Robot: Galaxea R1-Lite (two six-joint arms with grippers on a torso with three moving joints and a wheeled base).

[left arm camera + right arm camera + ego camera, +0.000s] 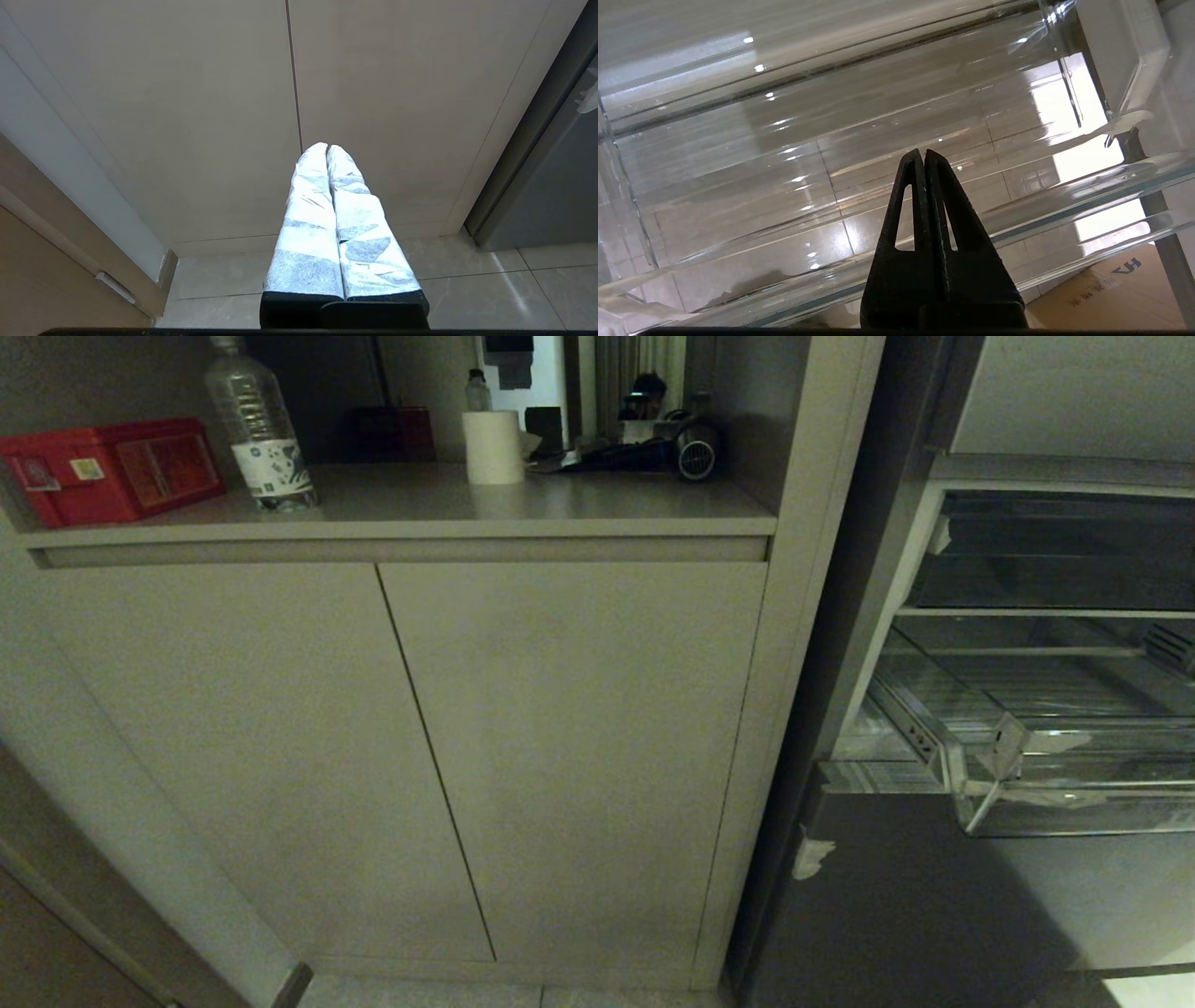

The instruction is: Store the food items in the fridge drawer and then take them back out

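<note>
You see the drawer (pixel 1046 747) pulled out of the open fridge (pixel 934 896) at 3 o'clock in the head view, its clear ribbed floor bare where visible, white tape scraps (pixel 1013 747) stuck on its thick front lip. No food item shows in any view, so you cannot place them. A darker drawer (pixel 1055 551) sits above it, at 2 o'clock. Your right pincer (pixel 923 154) is clenched, black fingers pressed tip to tip with nothing between them; in the right wrist view it hangs over the drawer (pixel 784 154), floor tiles visible through the clear plastic, and a cardboard box (pixel 1106 289) lies beyond the front lip. Whether the tips touch the plastic, you cannot tell. Neither arm shows in the head view. Your left pincer (pixel 327 148) is also clenched, its taped fingers (pixel 308 224) closed together and holding nothing, pointing at the closed cabinet doors (pixel 299 93) low near the tiled floor (pixel 467 289). In the head view the cabinet (pixel 401 747) fills the centre; on its shelf (pixel 420 509) at 11 o'clock stand a red box (pixel 112 467) and a water bottle (pixel 260 429) just beside it, and at 12 o'clock a white roll (pixel 493 446), with dark clutter farther toward 1 o'clock.
</note>
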